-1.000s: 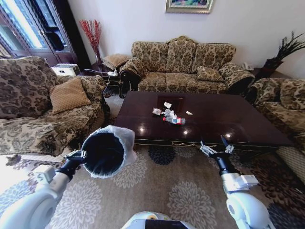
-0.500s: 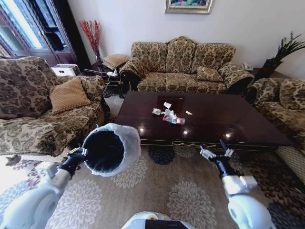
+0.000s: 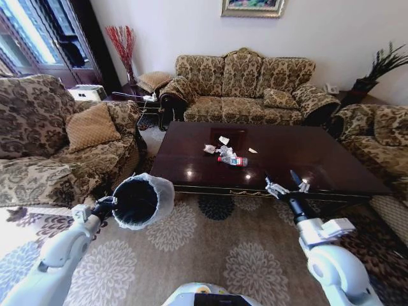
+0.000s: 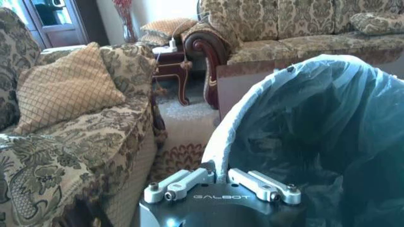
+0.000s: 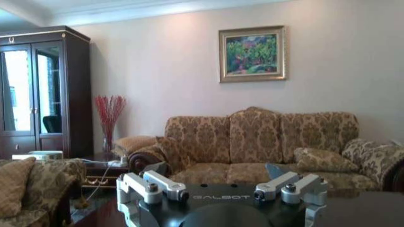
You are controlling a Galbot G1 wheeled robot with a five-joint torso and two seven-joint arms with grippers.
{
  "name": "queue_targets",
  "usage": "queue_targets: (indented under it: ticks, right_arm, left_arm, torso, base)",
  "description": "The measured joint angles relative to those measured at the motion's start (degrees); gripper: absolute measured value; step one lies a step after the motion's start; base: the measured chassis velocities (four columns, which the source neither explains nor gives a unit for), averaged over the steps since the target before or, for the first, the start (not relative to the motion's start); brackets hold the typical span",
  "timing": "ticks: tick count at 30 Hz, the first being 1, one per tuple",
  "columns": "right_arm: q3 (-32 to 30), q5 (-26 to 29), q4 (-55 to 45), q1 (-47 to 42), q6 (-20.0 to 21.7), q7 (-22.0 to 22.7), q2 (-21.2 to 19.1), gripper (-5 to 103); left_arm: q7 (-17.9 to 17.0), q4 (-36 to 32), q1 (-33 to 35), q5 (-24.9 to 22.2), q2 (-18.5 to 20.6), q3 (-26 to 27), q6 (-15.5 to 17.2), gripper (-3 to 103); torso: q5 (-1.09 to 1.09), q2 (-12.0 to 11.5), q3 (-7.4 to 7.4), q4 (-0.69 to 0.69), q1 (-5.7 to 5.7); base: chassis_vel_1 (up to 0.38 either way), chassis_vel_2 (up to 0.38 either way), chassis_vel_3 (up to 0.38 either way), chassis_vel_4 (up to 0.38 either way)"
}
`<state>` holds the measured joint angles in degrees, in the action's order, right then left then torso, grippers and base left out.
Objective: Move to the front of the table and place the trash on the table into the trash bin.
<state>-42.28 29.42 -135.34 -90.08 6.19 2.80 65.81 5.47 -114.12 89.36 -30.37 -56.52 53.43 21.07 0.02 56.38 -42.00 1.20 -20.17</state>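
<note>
**Holding the lined bin beside the coffee table, trash uncollected**

Holding: the left gripper (image 3: 109, 205) is closed on the rim of the trash bin (image 3: 141, 201), a round dark bin lined with a translucent white bag folded over its edge. The bin hangs above the patterned carpet (image 3: 210, 255), near the front left corner of the table (image 3: 306, 159), mouth tilted toward the head camera. In the left wrist view the gripper fingers (image 4: 183, 183) pinch the bag-covered rim, and the bin's interior (image 4: 322, 142) looks dark.

Right gripper (image 3: 283, 184): spread wide, nothing held, raised at the table's front edge, right of centre. In the right wrist view its fingers (image 5: 154, 185) stand well apart.

Trash: crumpled white paper scraps (image 3: 217, 150) clustered near the middle of the glossy reddish-brown tabletop, with a small clear plastic bottle (image 3: 234, 161) lying on its side just beside them, nearer the front. One small scrap (image 3: 253, 151) lies apart, to the right of the cluster.

Surroundings: floral sofa (image 3: 245, 89) behind the table; an armchair (image 3: 57, 146) with a tan cushion (image 3: 89, 126) to the left; a framed painting (image 5: 252, 53) on the wall.
</note>
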Motion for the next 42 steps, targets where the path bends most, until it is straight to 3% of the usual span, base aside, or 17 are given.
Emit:
queue_targets:
  ticks: [3, 9, 11, 13, 17, 19, 26, 32, 36, 41, 42]
  right_arm:
    - [-0.22, 0.18, -0.87, -0.17, 0.05, 0.46, 0.04, 100]
    - [-0.97, 1.01, -2.30, -0.04, 0.43, 0.80, 0.01, 100]
    - [-1.23, 1.00, -2.56, -0.68, 0.39, 0.82, -0.10, 100]
    - [-0.98, 0.60, -2.28, -1.31, 0.16, 0.77, 0.28, 100]
    - [-0.01, -0.31, -1.36, -2.37, -0.54, 0.38, 1.03, 100]
    - [2.10, -2.82, 1.29, -4.63, -2.96, -0.76, 2.37, 100]
    - [4.13, -5.84, 3.71, -8.69, -6.02, -2.66, 4.34, 100]
    - [2.56, -2.52, 1.32, -4.94, -3.64, -1.55, 1.12, 100]
    - [-1.75, 3.36, -1.03, 1.90, -0.70, 0.30, -4.99, 100]
    - [-0.23, 1.54, 2.41, 0.47, -4.98, -1.71, -4.16, 100]
    - [1.88, -1.37, 5.27, -2.79, -8.34, -3.46, -2.21, 100]
  left_arm:
    - [-0.24, -0.99, 0.71, -1.64, 0.57, 1.99, 0.98, 0]
    - [-2.20, -5.66, 3.26, -6.99, 2.25, 9.39, 4.56, 0]
    - [-3.74, -10.12, 5.83, -12.27, 3.80, 16.20, 8.18, 0]
    - [-4.44, -11.89, 6.77, -14.26, 4.44, 18.94, 9.53, 0]
    - [-4.50, -12.26, 7.02, -14.86, 4.53, 19.38, 9.90, 0]
    - [-3.10, -14.09, 9.47, -17.11, 3.01, 18.60, 10.80, 0]
    - [-1.36, -11.60, 12.91, -15.11, -1.85, 16.71, 9.55, 0]
    - [-2.31, -14.77, 10.86, -18.50, 2.02, 19.24, 10.21, 0]
    - [-3.80, -17.17, 7.97, -25.97, 9.99, 25.05, 12.05, 0]
    - [-3.12, -15.26, 9.81, -25.07, 8.23, 22.07, 11.89, 0]
    - [-2.33, -13.46, 11.16, -22.02, 4.79, 18.89, 11.10, 0]
  torso:
    - [-0.07, 0.00, 0.00, -0.04, -0.01]
    - [0.02, 0.00, 0.00, 0.02, 0.00]
    - [-0.01, 0.00, 0.00, -0.01, 0.00]
    - [0.04, 0.00, 0.01, 0.01, 0.00]
    - [-0.05, 0.00, 0.01, -0.02, 0.00]
    - [0.03, 0.00, 0.01, -0.02, 0.00]
    - [-0.08, 0.00, 0.01, 0.03, 0.01]
    - [-0.01, 0.00, 0.01, -0.02, 0.00]
    - [0.02, 0.00, 0.00, -0.03, -0.02]
    - [-0.02, 0.00, 0.00, 0.00, -0.02]
    - [-0.02, 0.00, 0.00, -0.02, -0.02]
  base:
    - [0.000, 0.000, 0.000, 0.000]
    - [0.000, 0.000, 0.000, 0.000]
    - [0.000, 0.000, 0.000, 0.000]
    - [0.000, 0.000, 0.000, 0.000]
    - [0.000, 0.000, 0.000, 0.000]
    - [0.000, 0.000, 0.000, 0.000]
    - [0.000, 0.000, 0.000, 0.000]
    - [0.000, 0.000, 0.000, 0.000]
    - [0.000, 0.000, 0.000, 0.000]
    - [0.000, 0.000, 0.000, 0.000]
    - [0.000, 0.000, 0.000, 0.000]
